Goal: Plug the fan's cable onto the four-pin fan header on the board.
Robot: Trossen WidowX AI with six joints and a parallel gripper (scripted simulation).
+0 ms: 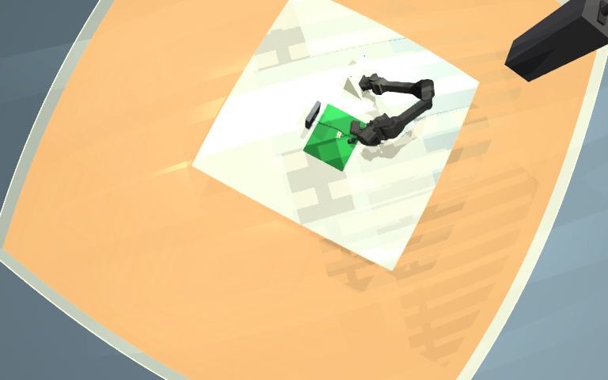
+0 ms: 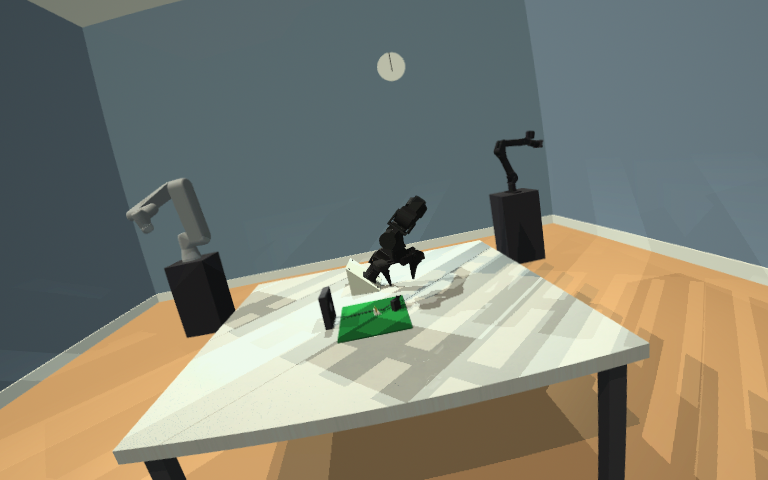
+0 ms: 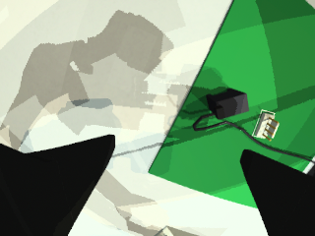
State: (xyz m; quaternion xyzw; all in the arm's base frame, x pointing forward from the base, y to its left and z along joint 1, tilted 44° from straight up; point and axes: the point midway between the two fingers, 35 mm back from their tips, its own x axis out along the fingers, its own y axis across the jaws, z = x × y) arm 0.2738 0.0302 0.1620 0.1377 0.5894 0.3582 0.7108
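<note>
The green board (image 1: 340,160) (image 2: 376,331) (image 3: 276,59) lies flat on the table. The four-pin header (image 1: 339,134) (image 2: 376,311) (image 3: 267,126) stands on it with bare pins showing. The black plug (image 1: 351,140) (image 2: 396,303) (image 3: 228,103) is on the board near one edge, beside the header and apart from it. Its thin cable (image 1: 326,125) (image 3: 256,140) bends back past the header to the dark fan (image 1: 313,114) (image 2: 326,308). My gripper (image 2: 401,280) (image 3: 179,149) is open and empty, above the board's edge. In the wrist view the plug appears beyond the fingertips, nearer the right finger.
The fan stands upright beside the board's far side from my arm. A white wedge-shaped piece (image 1: 353,87) (image 2: 359,279) stands beside my arm's base. Away from the table (image 2: 465,380), a grey arm (image 2: 190,211) and a black arm (image 2: 504,160) stand on dark pedestals.
</note>
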